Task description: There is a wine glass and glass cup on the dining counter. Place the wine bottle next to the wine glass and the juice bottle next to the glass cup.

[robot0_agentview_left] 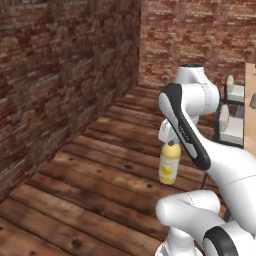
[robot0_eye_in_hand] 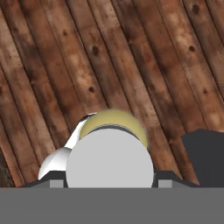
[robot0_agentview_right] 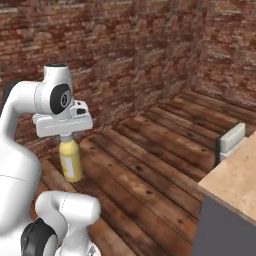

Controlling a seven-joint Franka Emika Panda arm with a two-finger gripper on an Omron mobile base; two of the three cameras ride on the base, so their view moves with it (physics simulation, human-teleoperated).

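Closest to me, in the hand view, I look straight down on the pale grey-white cap of the juice bottle [robot0_eye_in_hand: 109, 159], its yellow shoulder showing as a ring behind the cap. My gripper [robot0_eye_in_hand: 109, 181] has its two dark finger tips pressed against the cap's left and right sides, so the jaws are pinching the bottle at its top. Below the bottle lie brown floor planks [robot0_eye_in_hand: 131, 65], well under it.

From the left base view, the juice bottle [robot0_agentview_left: 169, 164] hangs upright under the hand, clear of the floor, beside the white arm [robot0_agentview_left: 192, 110]. I see a light patch of label on its yellow body, but the marks on it are too blurred for me to read; I can make out no brand or words.

In the right base view the gripper [robot0_agentview_right: 66, 137] clamps the cap from above and the juice bottle [robot0_agentview_right: 70, 161] hangs below it, upright, its pale label facing left and equally unreadable.

Farther off, the dining counter [robot0_agentview_right: 235, 175] shows its light-wood corner at the lower right, well apart from the bottle. Beyond it stands a grey and white chair [robot0_agentview_right: 230, 142]. Brick walls [robot0_agentview_right: 140, 55] close the room at the back.
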